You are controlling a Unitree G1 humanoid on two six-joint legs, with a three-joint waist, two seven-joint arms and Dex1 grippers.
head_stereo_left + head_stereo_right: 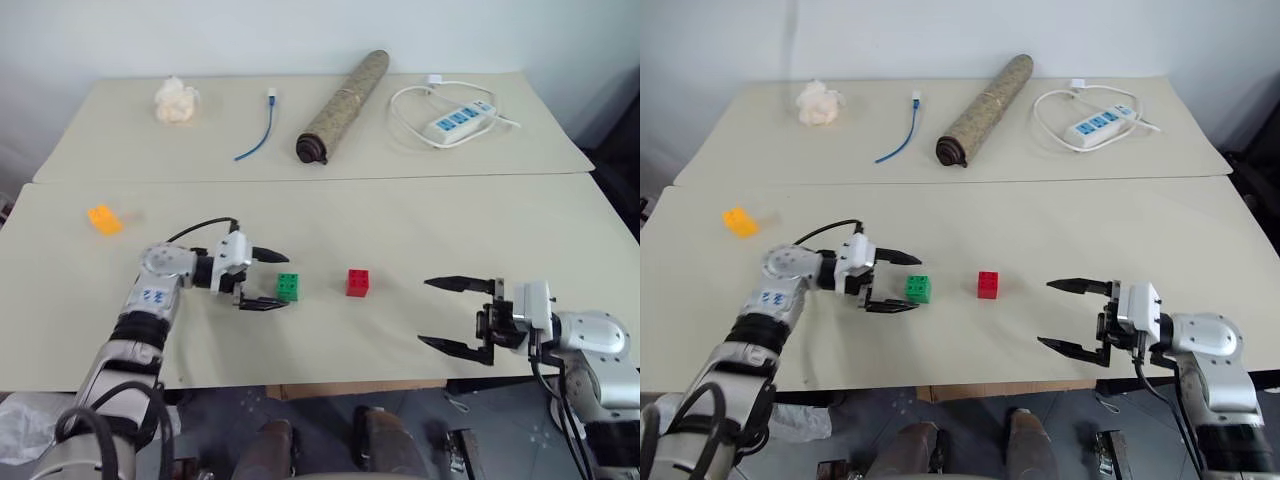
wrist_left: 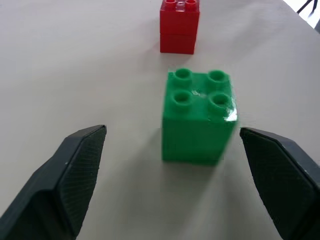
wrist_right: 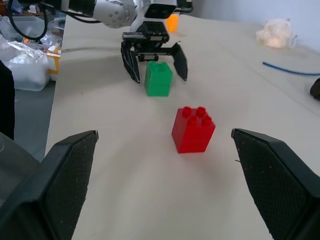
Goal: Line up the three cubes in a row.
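Reaching in level from the left, the left pincer [image 1: 267,279] stands apart around the green cube [image 1: 288,286], the red cube [image 1: 358,282] just right and the orange-yellow cube [image 1: 104,219] far left on the surface [image 1: 420,230]. Right wrist view: right pincer [image 3: 165,187] apart, empty, finger bases cut off.

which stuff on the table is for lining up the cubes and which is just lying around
For the job: green cube, red cube, orange-yellow cube.

Lying about: white fluffy wad, blue cable, rolled mat, power strip.
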